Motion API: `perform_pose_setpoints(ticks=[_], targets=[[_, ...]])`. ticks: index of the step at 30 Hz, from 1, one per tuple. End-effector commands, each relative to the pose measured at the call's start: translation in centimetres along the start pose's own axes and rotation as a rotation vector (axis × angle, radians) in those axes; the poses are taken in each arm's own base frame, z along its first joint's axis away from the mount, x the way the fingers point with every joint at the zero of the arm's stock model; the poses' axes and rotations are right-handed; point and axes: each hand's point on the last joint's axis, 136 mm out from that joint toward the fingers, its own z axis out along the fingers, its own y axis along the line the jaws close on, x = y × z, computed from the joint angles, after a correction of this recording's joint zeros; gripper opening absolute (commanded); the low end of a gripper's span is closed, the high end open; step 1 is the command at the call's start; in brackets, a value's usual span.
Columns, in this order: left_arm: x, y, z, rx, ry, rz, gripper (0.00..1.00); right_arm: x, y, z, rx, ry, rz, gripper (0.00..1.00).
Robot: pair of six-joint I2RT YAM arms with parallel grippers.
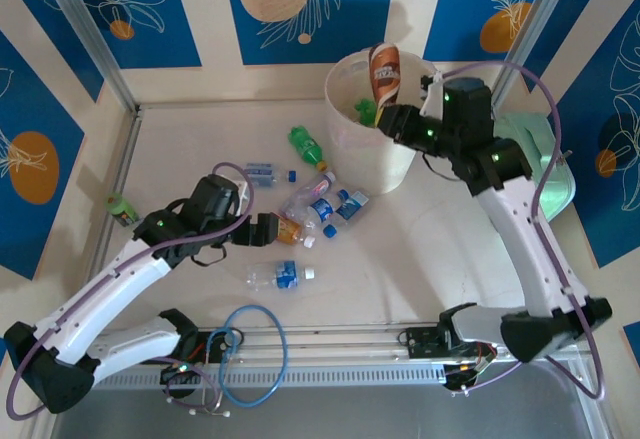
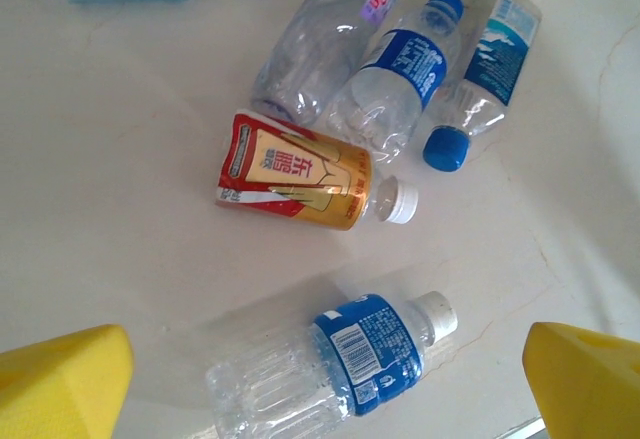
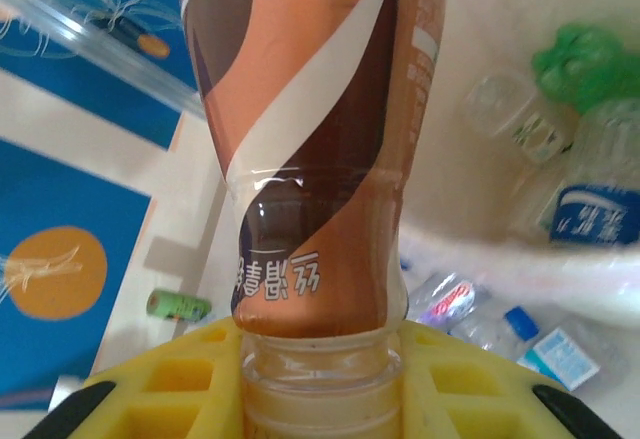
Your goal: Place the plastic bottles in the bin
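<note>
My right gripper (image 1: 392,115) is shut on the neck of a brown and orange-labelled bottle (image 1: 384,71), held over the pale bin (image 1: 375,162). Up close, that bottle (image 3: 315,129) rises from the yellow fingers (image 3: 150,384); green and blue-labelled bottles (image 3: 588,139) lie inside the bin. My left gripper (image 1: 262,229) hangs open above the table. Between its yellow fingertips (image 2: 62,384) lies a clear blue-labelled bottle (image 2: 345,364) with a white cap. An orange-labelled bottle (image 2: 298,174) and three clear bottles (image 2: 400,69) lie beyond it.
A green bottle (image 1: 307,144) and a clear bottle (image 1: 258,172) lie left of the bin. Another green bottle (image 1: 122,209) rests by the left wall. A mint-green case (image 1: 548,159) stands right of the bin. A blue cable loop (image 1: 252,354) sits at the near rail.
</note>
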Motion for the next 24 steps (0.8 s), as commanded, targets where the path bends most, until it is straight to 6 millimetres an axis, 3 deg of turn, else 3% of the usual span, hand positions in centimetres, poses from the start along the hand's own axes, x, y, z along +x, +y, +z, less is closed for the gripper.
perform_pose_setpoints(ticks=[1, 7, 15, 18, 24], targets=[[0.0, 0.2, -0.4, -0.005, -0.028, -0.014, 0.99, -1.7, 0.1, 0.6, -0.036, 0.003, 0.006, 0.27], [0.7, 0.7, -0.1, -0.023, -0.008, -0.005, 1.0, -4.1, -1.5, 2.3, -0.024, 0.002, 0.048, 0.31], [1.6, 1.2, 0.9, -0.044, 0.022, 0.01, 1.0, -6.0, -2.3, 2.5, -0.003, -0.022, 0.052, 0.58], [2.1, 1.3, 1.4, -0.039, 0.039, 0.002, 1.0, -6.1, -2.2, 2.2, -0.007, -0.027, 0.052, 0.64], [2.7, 1.6, 1.7, -0.052, 0.062, -0.001, 1.0, -4.6, -1.3, 1.0, -0.038, -0.018, 0.047, 0.65]])
